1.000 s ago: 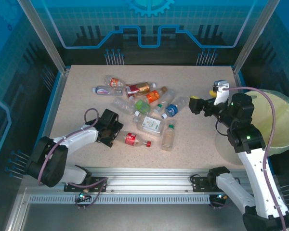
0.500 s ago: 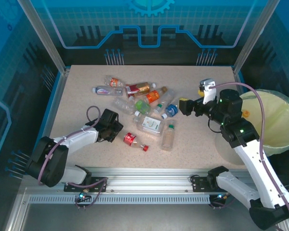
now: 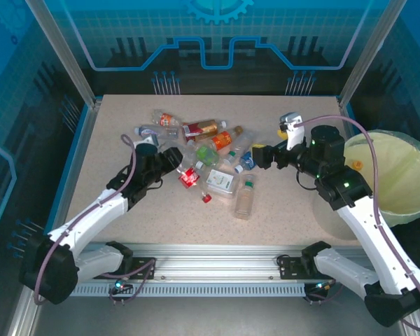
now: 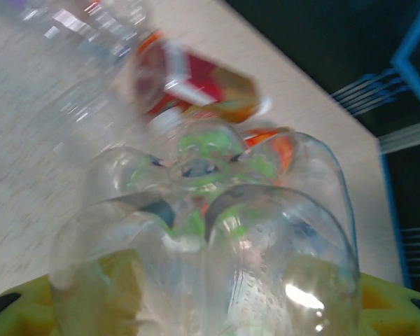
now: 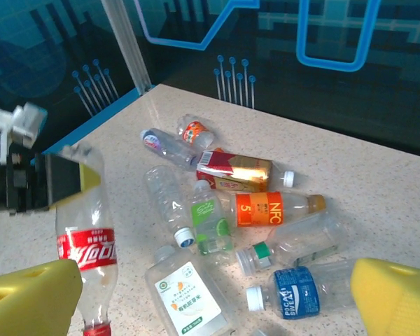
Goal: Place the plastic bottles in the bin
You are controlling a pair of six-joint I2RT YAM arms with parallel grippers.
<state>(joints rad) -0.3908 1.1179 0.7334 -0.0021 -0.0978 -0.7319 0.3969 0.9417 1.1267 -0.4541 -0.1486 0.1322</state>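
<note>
My left gripper (image 3: 173, 162) is shut on a clear bottle with a red label (image 3: 190, 178), which hangs cap-down above the table beside the pile. In the left wrist view the bottle's base (image 4: 217, 259) sits between the yellow pads (image 4: 388, 308). The right gripper (image 3: 257, 155) hovers open over the right side of the pile of plastic bottles (image 3: 210, 143), its yellow pads (image 5: 28, 301) wide apart. Below it lie a blue-labelled bottle (image 5: 301, 290), an orange-labelled one (image 5: 269, 208), a green-labelled one (image 5: 208, 222) and a white-labelled one (image 5: 185, 294). The bin (image 3: 399, 178), lined with a pale yellow-green bag, stands at the right.
A bottle with a green cap (image 3: 245, 198) lies apart, nearer the front. Blue frame rails (image 3: 80, 150) border the table's left and right sides. The bin sits beyond the table's right edge, behind my right arm.
The left gripper took hold of the red-labelled bottle, lifted it off the table and swung up toward the pile. The right gripper moved a little left from beside the pile to above it.
</note>
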